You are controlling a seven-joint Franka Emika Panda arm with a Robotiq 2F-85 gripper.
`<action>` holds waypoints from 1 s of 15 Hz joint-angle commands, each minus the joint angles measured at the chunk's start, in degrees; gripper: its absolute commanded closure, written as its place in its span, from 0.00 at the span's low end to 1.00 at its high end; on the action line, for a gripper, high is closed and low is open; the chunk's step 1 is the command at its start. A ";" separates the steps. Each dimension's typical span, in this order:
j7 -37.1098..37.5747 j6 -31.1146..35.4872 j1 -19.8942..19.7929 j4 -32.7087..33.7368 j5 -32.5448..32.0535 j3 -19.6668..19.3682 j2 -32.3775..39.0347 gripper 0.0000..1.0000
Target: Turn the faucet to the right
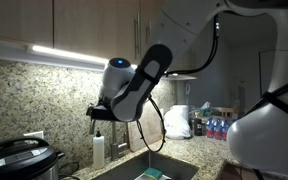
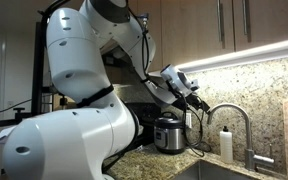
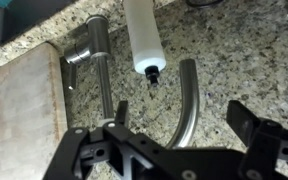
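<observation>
The hand (image 3: 169, 150) is released, its two dark fingers (image 3: 254, 135) spread wide with nothing between them but air. In the wrist view it looks down on the faucet (image 3: 191, 100), whose arched spout runs up the gap between the fingers while its straight stem passes close by one finger. In an exterior view the hand (image 2: 199, 100) hangs at the end of the bent white arm, just beside the top of the faucet (image 2: 249, 130) and a little above it, apart from the metal. In an exterior view the hand (image 1: 97, 112) points down over the back of the bench, and from this side I can pick out the faucet beside the soap bottle.

The faucet stands at the rear edge of the sink (image 2: 206, 172), its brushed grey gooseneck rising and curving over sideways along the wall. Just beside its stem stands a small white soap bottle (image 3: 144, 35) with a dark nozzle, seen upright in both exterior views (image 2: 225, 146) (image 1: 98, 150). On the far side of the faucet base a pale cutting board (image 3: 24, 110) leans against the wall.

The bench (image 3: 244, 60) is speckled granite, and the same stone covers the wall behind. A round pressure cooker (image 2: 167, 132) with a dark lid sits further along the bench, well apart from the faucet. A lit strip (image 1: 64, 52) glows under the wooden cabinets. On the bench well beyond the arm stand a crumpled white plastic bag (image 1: 179, 120) and a pack of water bottles (image 1: 215, 126).
</observation>
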 commanded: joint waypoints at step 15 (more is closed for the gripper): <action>9.21 4.80 -34.00 22.44 25.71 27.75 -39.76 0.00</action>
